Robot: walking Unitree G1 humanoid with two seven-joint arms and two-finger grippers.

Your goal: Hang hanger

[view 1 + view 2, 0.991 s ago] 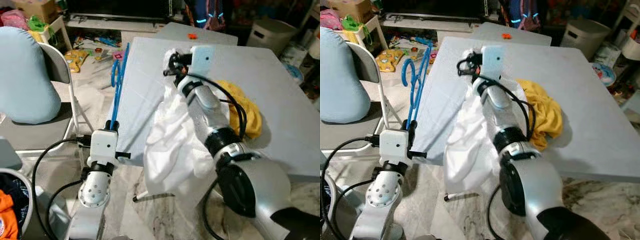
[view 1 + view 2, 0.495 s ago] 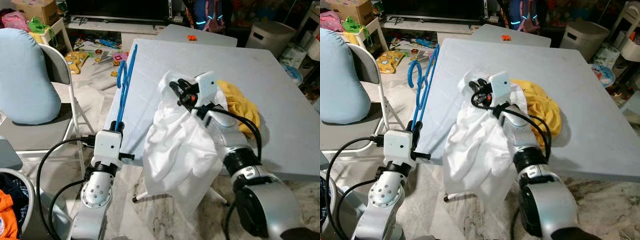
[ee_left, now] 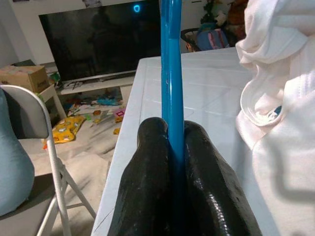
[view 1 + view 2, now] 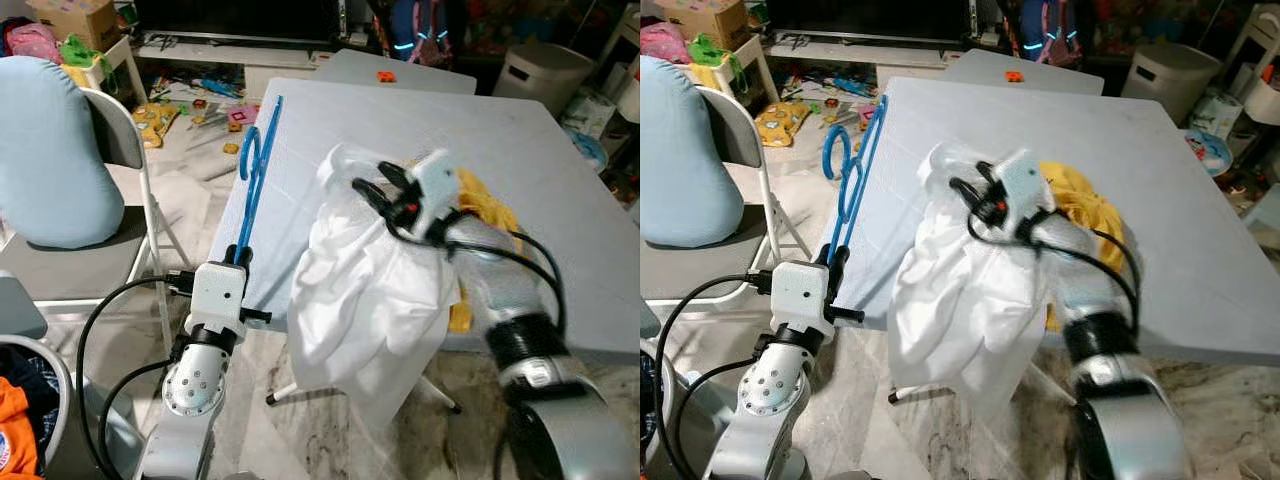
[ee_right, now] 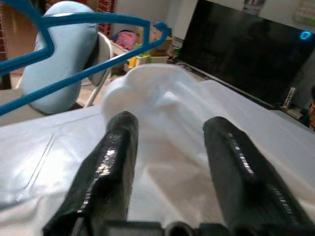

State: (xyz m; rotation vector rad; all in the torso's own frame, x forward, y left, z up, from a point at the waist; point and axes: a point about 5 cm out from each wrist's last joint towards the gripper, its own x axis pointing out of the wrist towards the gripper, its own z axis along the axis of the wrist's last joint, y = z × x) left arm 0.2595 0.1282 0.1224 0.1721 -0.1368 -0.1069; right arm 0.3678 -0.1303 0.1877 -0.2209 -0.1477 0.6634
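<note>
My left gripper is shut on the lower end of a blue hanger, which stands up along the table's left edge with its hook at the top. The left wrist view shows both black fingers pressed against the blue bar. A white garment lies bunched on the table's near part and droops over its front edge. My right gripper hovers over the top of this garment, open. Its two fingers stand apart with white cloth beneath them.
A yellow garment lies on the grey table just right of the white one. A folding chair with a light blue cushion stands to the left. A basket of clothes sits at lower left. Toys litter the floor beyond.
My right arm has drawn back toward me and to the right, its gripper now over the white garment's top. The left gripper and hanger have shifted slightly right.
</note>
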